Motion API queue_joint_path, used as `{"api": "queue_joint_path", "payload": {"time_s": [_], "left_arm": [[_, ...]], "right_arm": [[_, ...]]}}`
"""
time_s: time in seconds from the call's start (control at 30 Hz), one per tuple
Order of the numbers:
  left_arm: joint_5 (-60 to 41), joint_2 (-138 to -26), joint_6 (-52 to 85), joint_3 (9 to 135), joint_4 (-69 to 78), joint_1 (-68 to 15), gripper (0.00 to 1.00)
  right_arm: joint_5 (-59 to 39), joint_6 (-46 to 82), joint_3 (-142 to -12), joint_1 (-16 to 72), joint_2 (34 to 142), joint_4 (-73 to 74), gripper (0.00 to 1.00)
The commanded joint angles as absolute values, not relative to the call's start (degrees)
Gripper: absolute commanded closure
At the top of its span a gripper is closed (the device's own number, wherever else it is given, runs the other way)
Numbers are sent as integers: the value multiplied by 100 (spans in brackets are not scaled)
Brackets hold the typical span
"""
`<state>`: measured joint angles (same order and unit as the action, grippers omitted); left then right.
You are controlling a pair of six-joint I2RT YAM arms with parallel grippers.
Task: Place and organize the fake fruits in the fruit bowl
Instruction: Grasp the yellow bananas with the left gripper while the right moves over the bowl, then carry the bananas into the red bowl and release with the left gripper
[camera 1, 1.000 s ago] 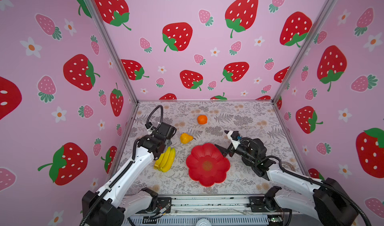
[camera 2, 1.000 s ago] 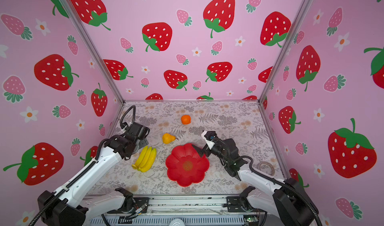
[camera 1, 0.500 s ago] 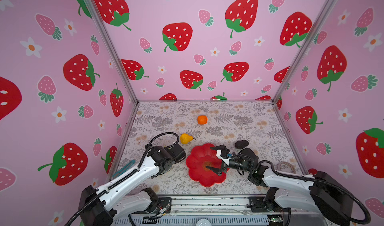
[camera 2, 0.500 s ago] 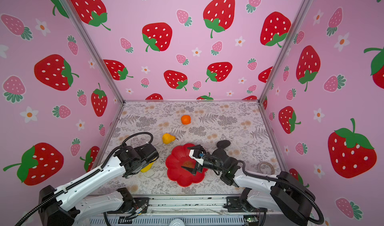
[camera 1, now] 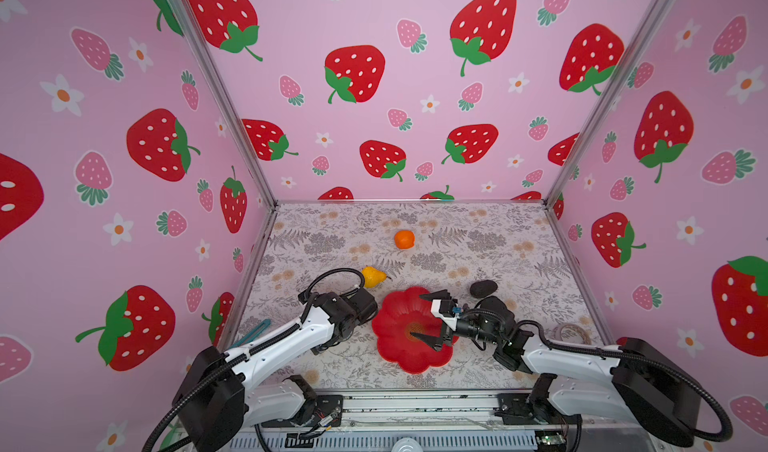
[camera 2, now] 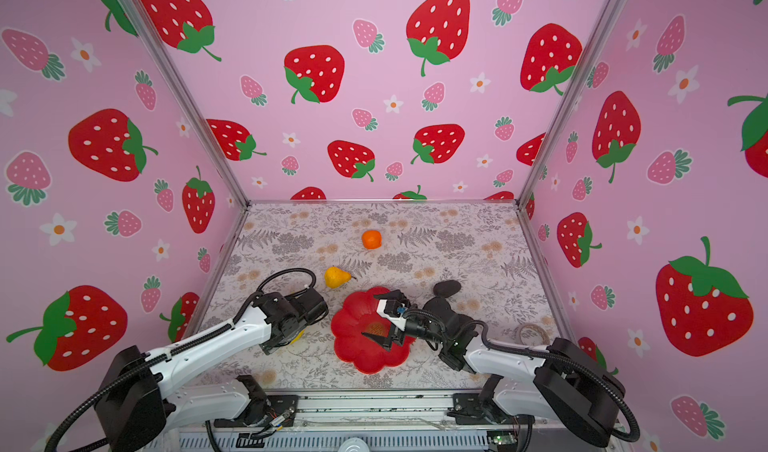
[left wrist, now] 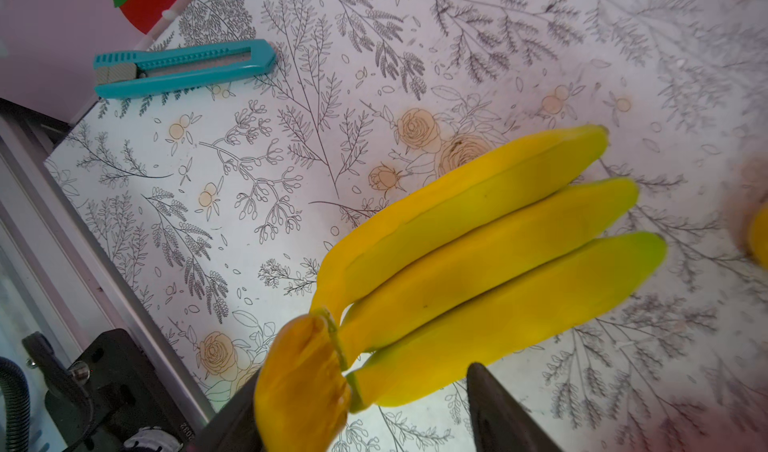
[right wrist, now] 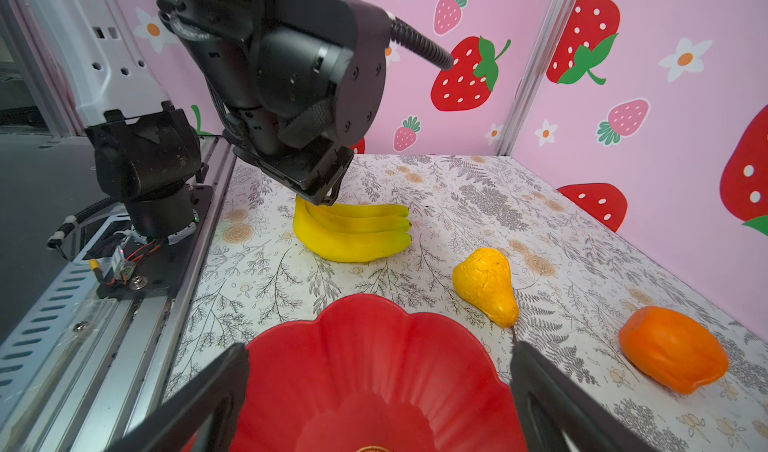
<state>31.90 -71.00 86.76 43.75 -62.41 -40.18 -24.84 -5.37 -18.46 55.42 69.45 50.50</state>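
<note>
The yellow banana bunch [left wrist: 478,262] lies on the floral mat left of the red flower-shaped fruit bowl [camera 1: 399,348]. My left gripper [left wrist: 363,373] reaches down over its stem end, one finger against the stem, the other still apart from the fruit. From above the wrist hides the bunch except a yellow sliver [camera 2: 297,336]. My right gripper [camera 1: 419,317] hovers open over the bowl [right wrist: 374,346] with nothing between its fingers. The pear [camera 1: 372,277] lies behind the bowl, the orange [camera 1: 404,239] farther back. One dark avocado [camera 1: 483,288] lies at the bowl's right rear.
A teal box cutter [left wrist: 178,69] lies near the left wall at the front. A clear tape roll [camera 1: 575,331] sits by the right wall. Pink strawberry walls close in three sides, and a metal rail [camera 1: 415,404] runs along the front.
My left gripper dropped from above onto the bananas' stem end and its jaws narrowed. My right gripper swung from beside the avocado forward over the bowl, uncovering the avocado.
</note>
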Motion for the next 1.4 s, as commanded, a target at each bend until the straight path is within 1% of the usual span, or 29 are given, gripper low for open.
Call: {"api": "queue_joint_path", "payload": {"time_s": [0.0,0.13,0.23,0.37,0.4,0.47,0.53,0.63,0.7,0.77,0.93,0.97,1.07,1.23,1.3,1.37], "left_arm": [[3375,-7215,8663,4315,-6148,-3920,27],[3337,-7352,8595,4142,-5923,-3803,29],[3288,-7409,8520,3956,-5678,-3655,34],[3196,-7417,8387,3716,-5297,-3482,38],[3214,-7408,8361,3693,-5251,-3474,41],[3233,-7399,8342,3665,-5196,-3454,54],[3256,-7404,8316,3648,-5183,-3424,63],[3375,-7398,8310,3612,-5199,-3394,67],[3447,-7383,8225,3578,-5137,-3343,79],[3494,-7336,8136,3592,-5115,-3312,87],[3612,-6989,7869,3836,-5335,-3326,98],[3625,-6881,7789,3885,-5365,-3344,100],[3664,-6581,7627,4040,-5505,-3398,100],[3781,-6058,7364,4431,-5845,-3702,100],[3889,-5844,7429,4660,-6142,-3886,100],[3848,-5636,7150,4805,-5998,-4042,100]], "right_arm": [[-2561,-558,-1854,5570,7040,5280,1],[-2571,-554,-1890,5564,7120,5303,1],[-2581,-541,-1898,5569,7172,5326,1],[-2606,-527,-1916,5570,7232,5332,1],[-2610,-526,-1919,5569,7231,5344,1],[-2610,-519,-1916,5566,7247,5359,1],[-2632,-510,-1925,5571,7267,5365,1],[-2637,-510,-1925,5566,7274,5359,1],[-2641,-510,-1925,5570,7284,5356,1],[-2647,-510,-1933,5569,7281,5355,1],[-2473,-536,-1895,5560,7159,5302,1],[-2361,-524,-1848,5545,7081,5330,1],[-2038,-298,-1656,5376,6870,5523,1],[-1895,203,-1557,4711,6629,5346,1],[-1811,290,-1466,4495,6391,5138,1],[-1738,208,-1442,4436,6161,4712,1]]}}
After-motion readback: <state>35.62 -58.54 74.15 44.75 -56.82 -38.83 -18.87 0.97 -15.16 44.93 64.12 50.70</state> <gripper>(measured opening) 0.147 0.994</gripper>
